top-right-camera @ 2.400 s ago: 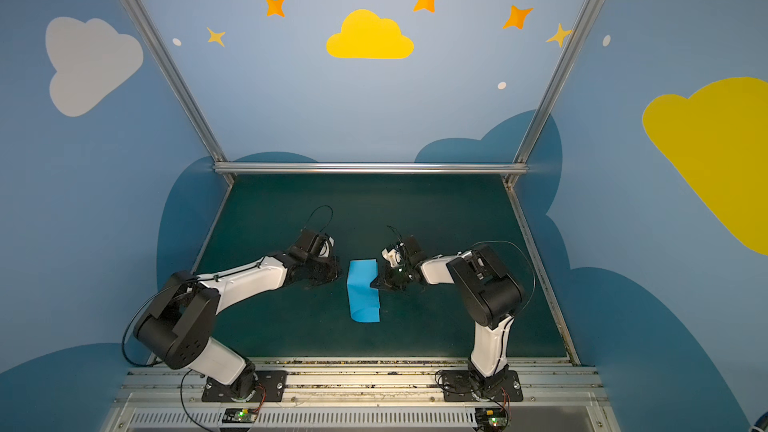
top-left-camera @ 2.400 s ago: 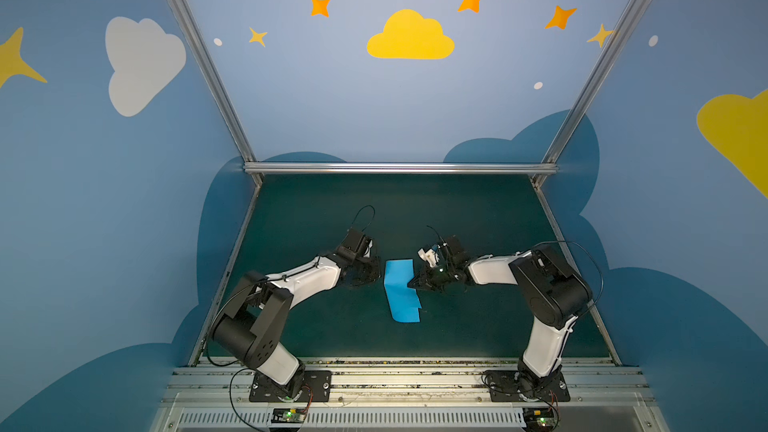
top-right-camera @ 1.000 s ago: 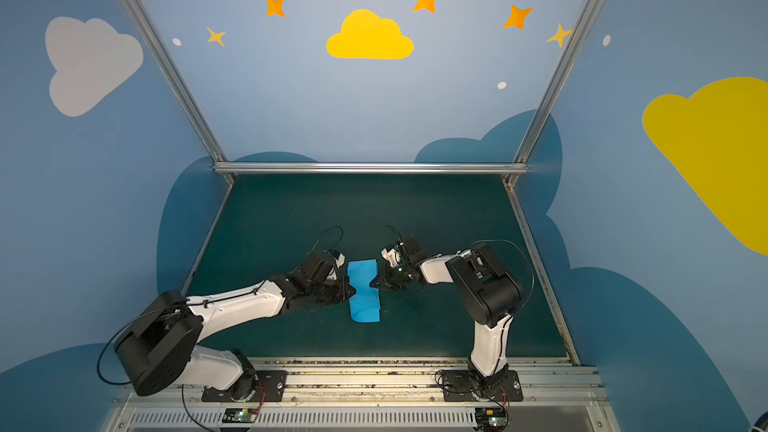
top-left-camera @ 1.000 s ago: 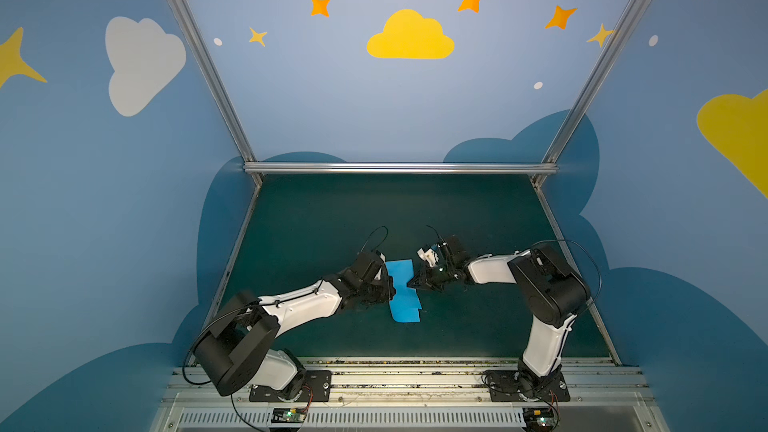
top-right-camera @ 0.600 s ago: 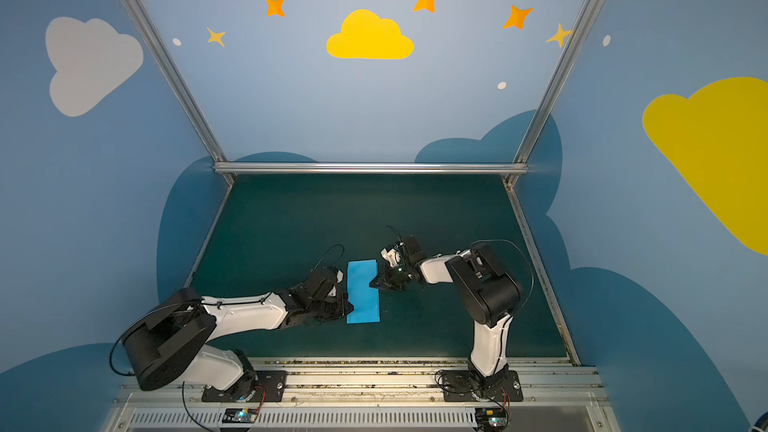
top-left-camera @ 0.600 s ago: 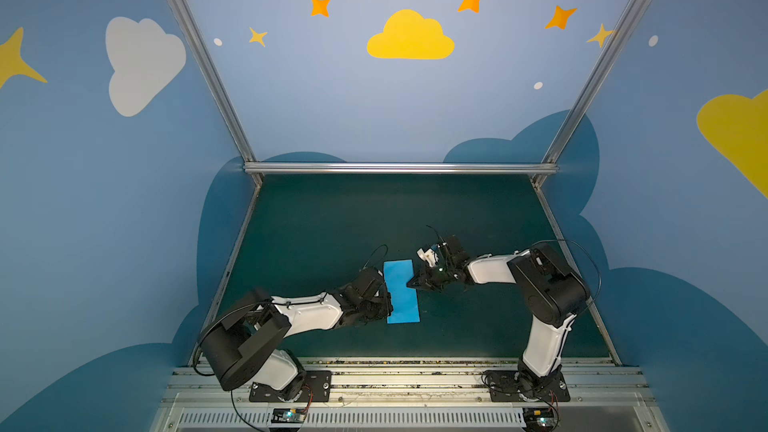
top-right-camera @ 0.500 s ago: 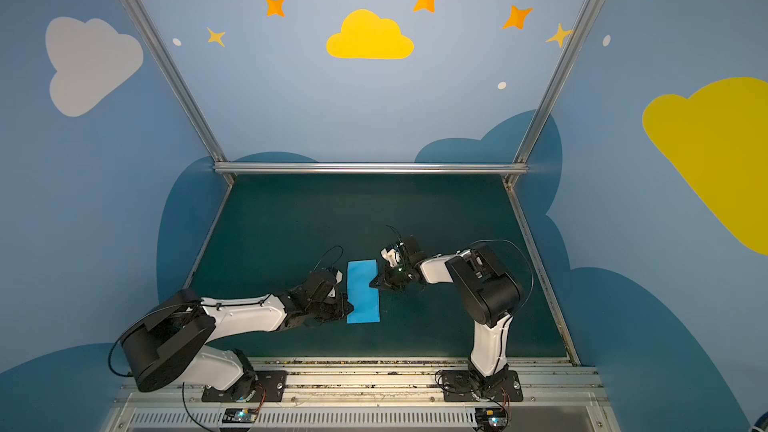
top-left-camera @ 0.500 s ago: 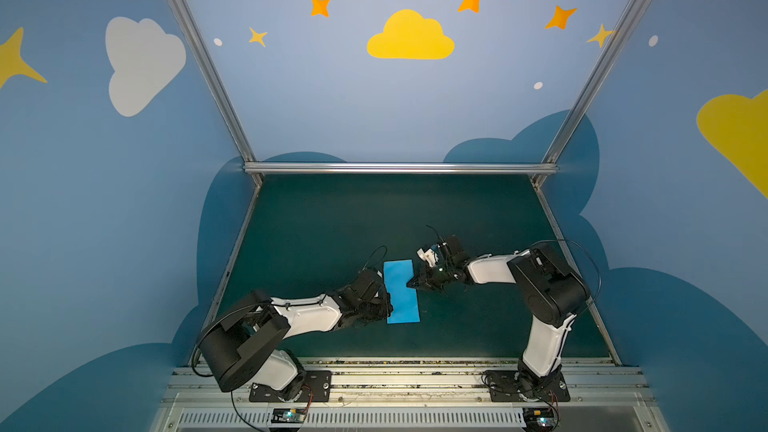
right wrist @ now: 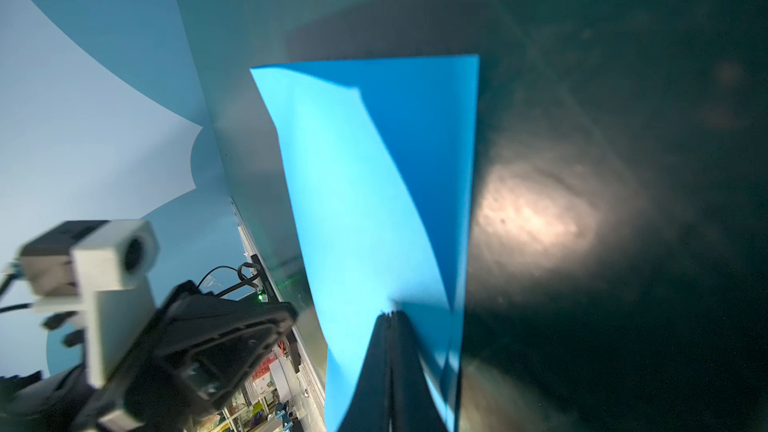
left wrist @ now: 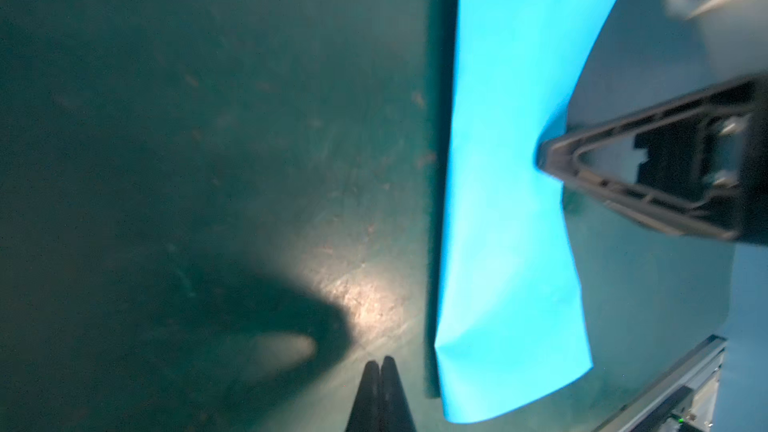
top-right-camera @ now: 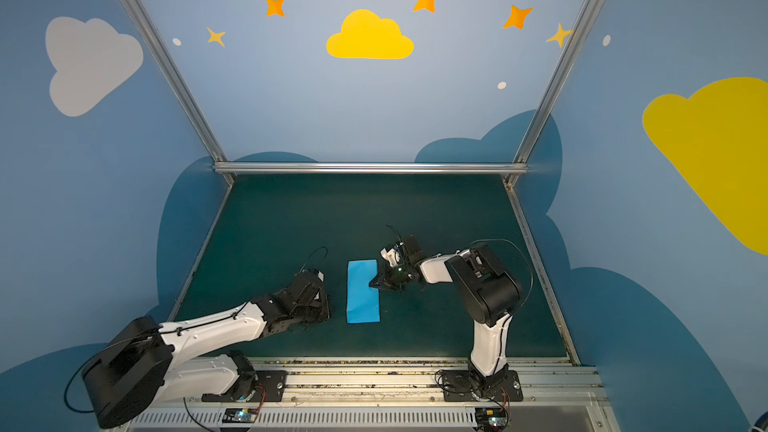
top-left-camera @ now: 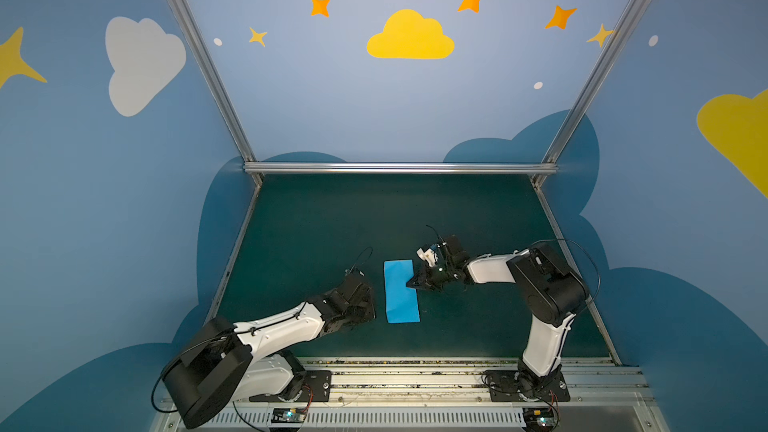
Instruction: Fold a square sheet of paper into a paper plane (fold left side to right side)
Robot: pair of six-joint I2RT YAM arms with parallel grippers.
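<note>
Green counter (top-left-camera: pixel 332 222): square sheet of paper (top-left-camera: pixel 401 297), earlier bowed, now flattened in half, fold judged complete; edge pinned by closed right end effector (top-left-camera: pixel 409 284); closed left end effector (left wrist: pixel 380 361) withdrawn

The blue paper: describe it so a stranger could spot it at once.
On the dark green table, look near the front edge, about midway across. The paper is the bright sky-blue folded rectangle lying there, the only bright thing on the table, with the right gripper touching its right edge.
</note>
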